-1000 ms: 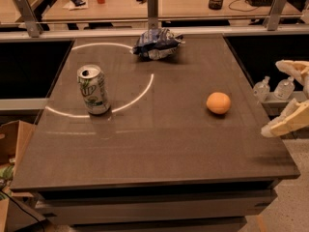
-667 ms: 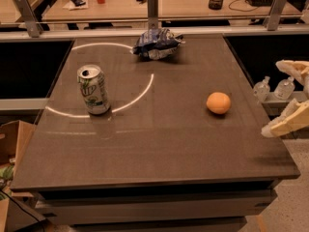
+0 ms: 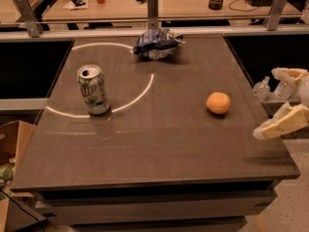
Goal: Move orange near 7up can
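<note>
Dark table (image 3: 169, 149) carries upright 7up can (image 3: 93, 89), orange (image 3: 218, 103), crumpled snack bag (image 3: 157, 44) — perhaps foil; hand (image 3: 273, 103) off its right edge.

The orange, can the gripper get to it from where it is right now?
Probably yes. The gripper hangs just beyond the right edge of the table, jaws apart. The orange sits on bare tabletop near that edge, with nothing between them.

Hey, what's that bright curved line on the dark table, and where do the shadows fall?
In the camera view, the bright arc looks like light glare on the dark brown table, curving past the white and green 7up can. The small round orange has only a faint shadow at its base. The cream gripper hangs beyond the table's right edge, with a soft dark patch on the surface below it.
</note>
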Motion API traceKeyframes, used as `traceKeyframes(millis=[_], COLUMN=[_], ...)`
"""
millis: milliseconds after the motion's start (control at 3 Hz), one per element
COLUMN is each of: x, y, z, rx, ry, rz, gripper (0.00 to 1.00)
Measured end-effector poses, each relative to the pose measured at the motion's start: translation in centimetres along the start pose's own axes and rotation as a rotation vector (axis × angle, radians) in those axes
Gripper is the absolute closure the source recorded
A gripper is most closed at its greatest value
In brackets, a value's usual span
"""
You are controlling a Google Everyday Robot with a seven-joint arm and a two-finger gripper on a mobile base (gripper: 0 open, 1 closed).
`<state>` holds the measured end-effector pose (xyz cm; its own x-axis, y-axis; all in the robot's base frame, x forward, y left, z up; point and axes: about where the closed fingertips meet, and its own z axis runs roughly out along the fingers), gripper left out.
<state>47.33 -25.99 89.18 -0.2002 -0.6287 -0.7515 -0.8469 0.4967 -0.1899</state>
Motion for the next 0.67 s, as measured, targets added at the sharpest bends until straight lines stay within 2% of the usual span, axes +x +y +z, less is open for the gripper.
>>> traceKeyframes(millis=[667], x=[0.7], y=[1.5], z=[2.5], rx=[-0.021], ry=[-0.005], rz=[0.081], gripper=[0.0])
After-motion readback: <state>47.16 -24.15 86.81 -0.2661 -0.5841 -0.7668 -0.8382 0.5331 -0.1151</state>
